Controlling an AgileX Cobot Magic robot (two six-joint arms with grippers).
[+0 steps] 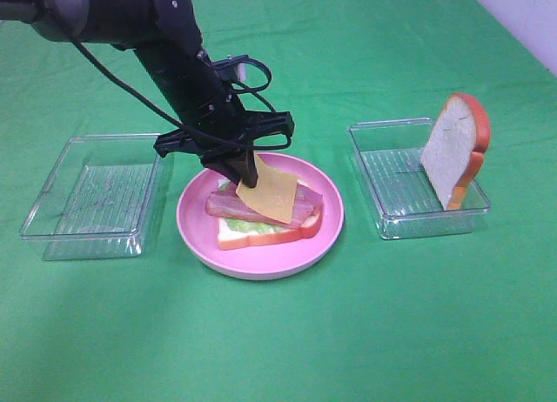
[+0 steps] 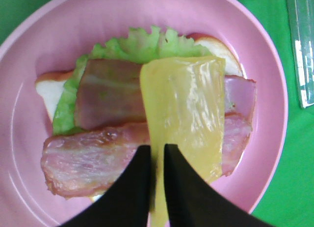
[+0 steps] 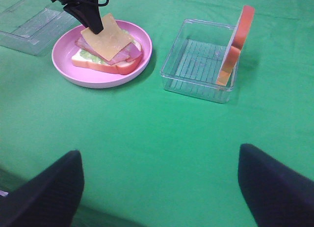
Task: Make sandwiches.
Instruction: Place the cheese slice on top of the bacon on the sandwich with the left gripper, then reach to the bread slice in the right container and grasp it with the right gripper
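On the pink plate (image 1: 261,263) (image 2: 29,65) (image 3: 98,79) lies an open sandwich: a bread slice (image 1: 252,237) (image 2: 46,92), lettuce (image 2: 142,45) and bacon strips (image 1: 305,206) (image 2: 98,158). A yellow cheese square (image 1: 271,193) (image 2: 186,104) (image 3: 105,35) rests slanted on the bacon. Its near edge sits between the narrow-set fingers of my left gripper (image 1: 246,171) (image 2: 157,158), which is shut on it. A second bread slice (image 1: 454,145) (image 3: 235,45) stands on edge in the right clear tray (image 1: 392,219) (image 3: 196,65). My right gripper (image 3: 159,187) hangs open, well back from the plate and tray.
An empty clear tray (image 1: 96,193) (image 3: 29,25) sits left of the plate. Green cloth covers the whole table. The left arm and its cables reach over the plate's back left.
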